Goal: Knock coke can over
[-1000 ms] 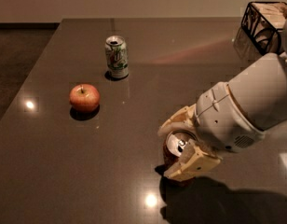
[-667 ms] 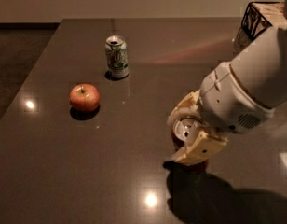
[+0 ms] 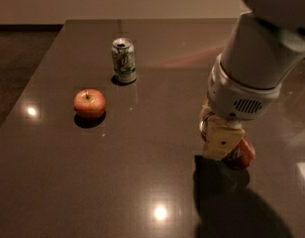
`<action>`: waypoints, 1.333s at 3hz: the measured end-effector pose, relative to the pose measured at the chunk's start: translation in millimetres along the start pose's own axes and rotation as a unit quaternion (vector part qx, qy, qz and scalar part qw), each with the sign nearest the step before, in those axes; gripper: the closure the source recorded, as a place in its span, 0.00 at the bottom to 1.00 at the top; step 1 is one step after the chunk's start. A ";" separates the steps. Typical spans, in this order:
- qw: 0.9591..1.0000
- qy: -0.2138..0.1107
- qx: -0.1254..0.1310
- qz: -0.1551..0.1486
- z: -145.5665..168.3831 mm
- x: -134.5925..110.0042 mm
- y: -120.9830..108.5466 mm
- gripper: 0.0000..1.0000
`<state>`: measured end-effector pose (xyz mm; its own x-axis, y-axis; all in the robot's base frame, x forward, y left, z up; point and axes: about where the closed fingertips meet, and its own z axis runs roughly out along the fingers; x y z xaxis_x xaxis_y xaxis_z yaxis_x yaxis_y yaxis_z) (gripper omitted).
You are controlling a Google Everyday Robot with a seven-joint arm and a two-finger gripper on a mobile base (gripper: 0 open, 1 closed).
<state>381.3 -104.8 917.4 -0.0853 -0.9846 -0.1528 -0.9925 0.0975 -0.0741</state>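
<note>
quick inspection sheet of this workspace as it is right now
surface: dark glossy brown tabletop, with light glints on it
job's things: dark red coke can at the right front, mostly hidden by the gripper; cannot tell if it is upright or tipped
clutter: red apple at the left; white-and-green soda can upright behind it, apart from it
grippers: cream gripper on the white arm, low over the table, right at the coke can and overlapping it in this view
cables: nothing seen
surroundings: pale wall behind; dark floor at the left
</note>
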 end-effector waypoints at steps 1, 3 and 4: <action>0.998 0.066 -0.003 -0.001 15.6 11.0 -11.4 0.77; 0.992 0.126 -0.010 -0.012 46.1 12.8 -18.1 0.31; 0.991 0.133 -0.008 -0.015 56.4 12.5 -14.2 0.07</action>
<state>399.3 -110.3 860.9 -0.0729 -0.9908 0.1145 -0.9961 0.0665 -0.0581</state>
